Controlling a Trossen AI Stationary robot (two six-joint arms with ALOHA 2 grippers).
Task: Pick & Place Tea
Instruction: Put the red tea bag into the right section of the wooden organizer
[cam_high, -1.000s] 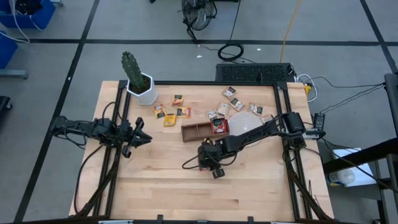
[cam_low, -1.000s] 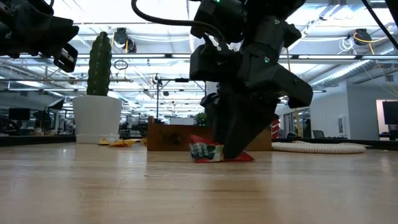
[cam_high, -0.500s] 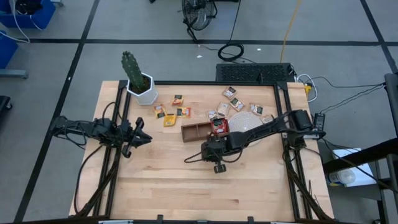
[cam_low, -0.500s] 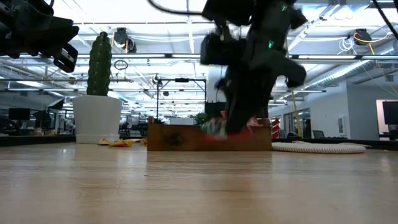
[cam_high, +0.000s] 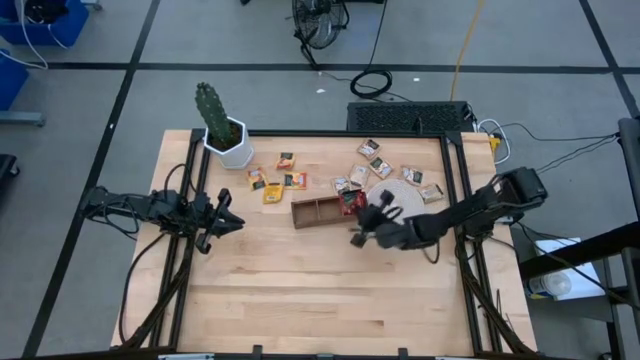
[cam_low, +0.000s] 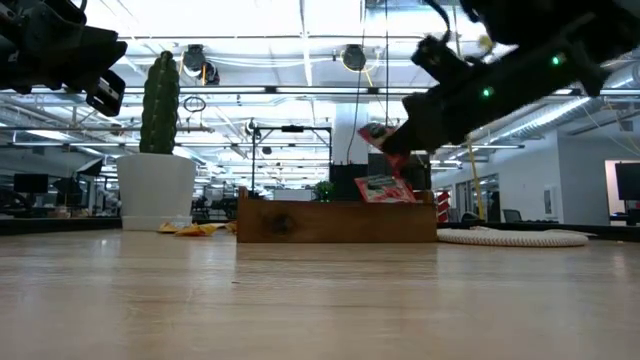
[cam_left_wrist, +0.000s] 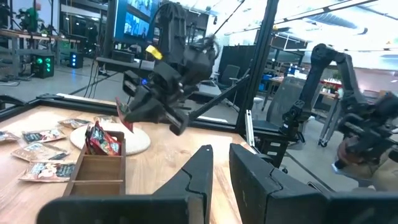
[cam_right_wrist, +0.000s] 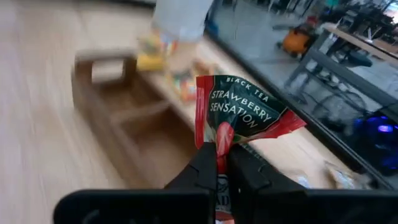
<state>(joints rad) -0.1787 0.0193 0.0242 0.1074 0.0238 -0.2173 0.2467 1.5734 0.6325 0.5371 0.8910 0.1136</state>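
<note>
My right gripper (cam_right_wrist: 217, 163) is shut on a red-and-green tea sachet (cam_right_wrist: 239, 118). It holds the sachet in the air (cam_low: 375, 135) over the right end of the brown wooden tray (cam_high: 318, 211). More red sachets (cam_low: 385, 188) stand in the tray's right compartment. Yellow-orange sachets (cam_high: 272, 186) lie on the table left of the tray. Tan sachets (cam_high: 375, 160) lie beyond it, around the whitish disc (cam_high: 398, 193). My left gripper (cam_high: 228, 222) waits at the table's left side, slightly open and holding nothing. My right gripper pinches the red sachet's edge (cam_right_wrist: 219, 144) between its two fingertips. The rest of the sachet sticks out past the fingers. They come nearly level from the table's right side. The sachet is lifted clear, above the tray (cam_low: 335, 220).
A cactus in a white pot (cam_high: 226, 138) stands at the far left corner. The near half of the wooden table (cam_high: 300, 300) is bare. A black frame (cam_high: 460, 240) runs along both side edges. A cable loops from the right arm.
My right gripper has picked the red sachet off the table just near the tray. It has risen and swung toward the far right, tipping from pointing down to nearly level and rolling. The sachet now hangs clear above the tray's right end.
</note>
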